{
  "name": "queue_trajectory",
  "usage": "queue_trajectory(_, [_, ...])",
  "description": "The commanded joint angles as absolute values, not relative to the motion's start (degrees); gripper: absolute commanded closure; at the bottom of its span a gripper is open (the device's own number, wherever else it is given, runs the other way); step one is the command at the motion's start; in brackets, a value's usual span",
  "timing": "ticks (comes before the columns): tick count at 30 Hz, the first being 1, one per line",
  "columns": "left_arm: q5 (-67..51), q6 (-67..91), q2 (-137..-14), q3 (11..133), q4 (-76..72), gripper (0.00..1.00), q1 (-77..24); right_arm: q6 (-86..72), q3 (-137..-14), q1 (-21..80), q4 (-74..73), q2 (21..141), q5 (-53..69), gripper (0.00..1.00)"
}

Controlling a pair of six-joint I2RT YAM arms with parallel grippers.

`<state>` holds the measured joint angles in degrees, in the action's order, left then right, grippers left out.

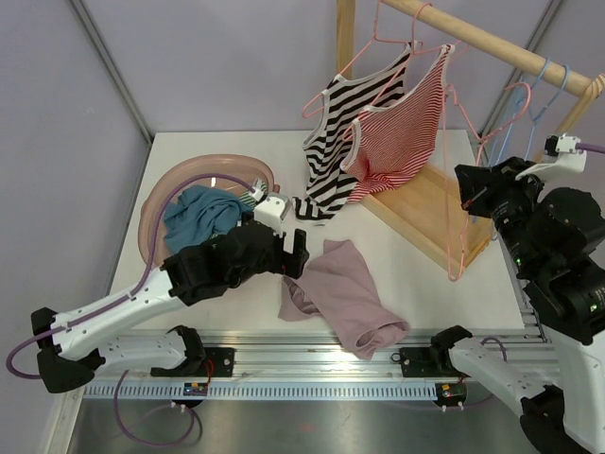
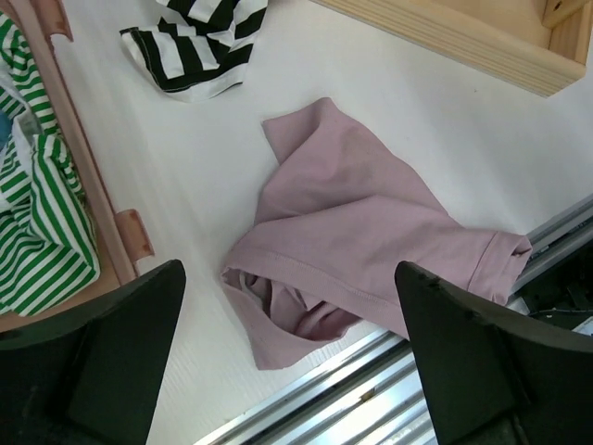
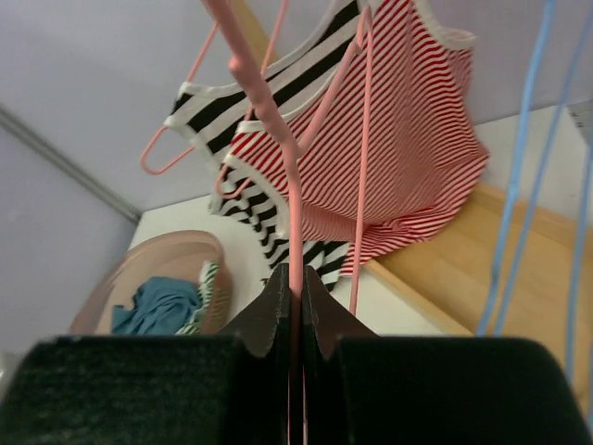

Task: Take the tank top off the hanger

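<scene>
A red-and-white striped tank top [image 1: 402, 128] hangs by both straps from a pink wire hanger [image 1: 452, 170] on the wooden rail [image 1: 492, 43]. It also shows in the right wrist view [image 3: 408, 139]. My right gripper [image 1: 470, 196] is shut on a wire of another, empty pink hanger [image 3: 278, 139], its jaws [image 3: 295, 278] pinching it. A black-and-white striped tank top [image 1: 331, 142] hangs on a third pink hanger behind. My left gripper [image 1: 298, 253] is open and empty, well above the table, near a mauve top [image 1: 340, 298] lying on it; in the left wrist view this mauve top [image 2: 361, 213] shows beyond that gripper.
A pink basket [image 1: 156, 203] at the left holds a blue garment [image 1: 198, 213] and a green-striped one [image 2: 37, 213]. The rack's wooden base [image 1: 425, 213] lies at the right. Blue hangers [image 1: 544, 95] hang on the rail's right end. A metal rail [image 1: 312, 340] runs along the near edge.
</scene>
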<state>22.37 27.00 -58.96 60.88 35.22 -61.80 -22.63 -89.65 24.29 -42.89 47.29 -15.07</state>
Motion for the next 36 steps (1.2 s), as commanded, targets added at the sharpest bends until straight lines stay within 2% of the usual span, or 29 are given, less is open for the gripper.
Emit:
queue_trajectory(1, [24.7,26.72,-55.55,64.95,39.97,0.01,-61.7,-19.08,-97.89,24.52,-50.44,52.61,-27.32,1.0])
queue_trajectory(9, [24.0,26.28,-49.31,65.83,47.01,0.01,-61.7,-16.17,-117.74,24.43,-55.98,70.65,-39.81,1.0])
queue_trajectory(15, [24.52,27.07,-45.53,65.57,50.97,0.01,-61.7,-15.12,-125.33,24.26,-55.9,79.36,-49.82,1.0])
queue_trajectory(19, [24.26,27.16,-43.07,64.51,51.59,0.01,-61.7,-12.66,-122.96,21.9,-51.68,80.33,-52.29,1.0])
queue_trajectory(23, [23.91,27.07,-41.22,63.37,51.5,0.01,-61.61,-15.02,-119.72,16.97,-51.95,80.42,-48.62,1.0])
queue_trajectory(30, [23.12,27.07,-41.22,62.23,50.01,0.01,-61.7,-18.63,-101.71,16.61,-45.53,73.49,-48.25,1.0])
queue_trajectory(36, [19.96,28.04,-42.45,59.16,45.37,0.01,-61.79,-19.6,-98.45,16.7,-44.39,70.14,-51.59,1.0])
